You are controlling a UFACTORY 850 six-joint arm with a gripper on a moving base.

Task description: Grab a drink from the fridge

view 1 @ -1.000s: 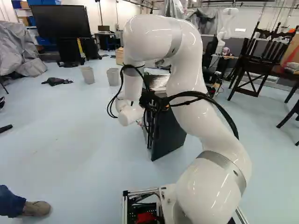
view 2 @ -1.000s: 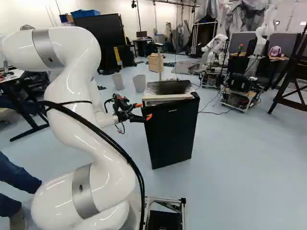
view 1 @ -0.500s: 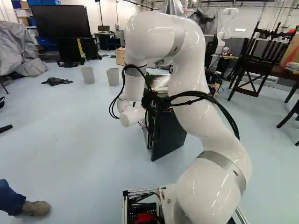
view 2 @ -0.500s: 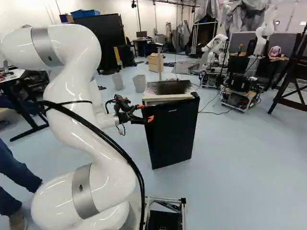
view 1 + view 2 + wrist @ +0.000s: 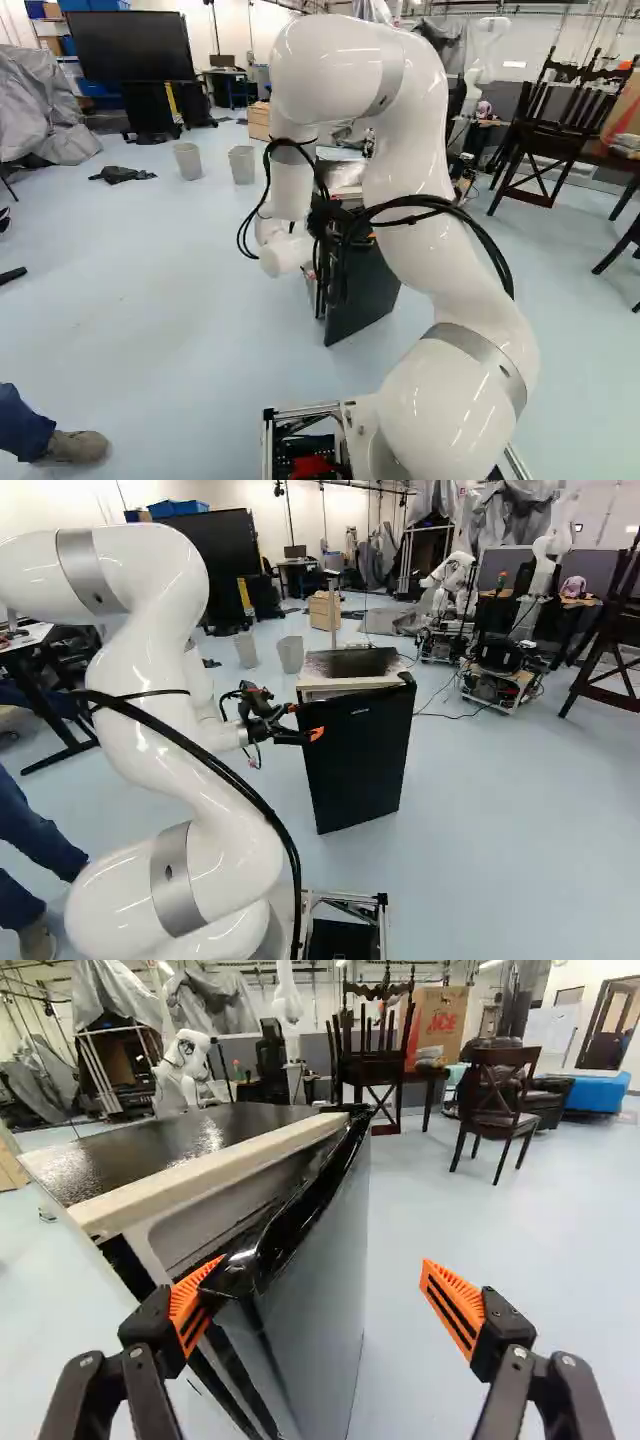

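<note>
The gripper stands open at the near upper corner of the black fridge door in the right base view. In the wrist view the gripper has one orange pad at the corner of the door, on the side of the gap between door and fridge body; whether it touches, I cannot tell. The other orange pad stands apart, out in front of the door. The door is slightly ajar. No drink shows, and the fridge's inside is hidden.
Two grey bins stand beyond the fridge. Dark wooden chairs are farther off, and another robot stands in the back. A person's leg and shoe are beside the base.
The arm has shifted a little, its upper bend higher in the left base view. In the right base view the gripper's fingertips sit slightly lower against the door. Base and fridge look unmoved.
</note>
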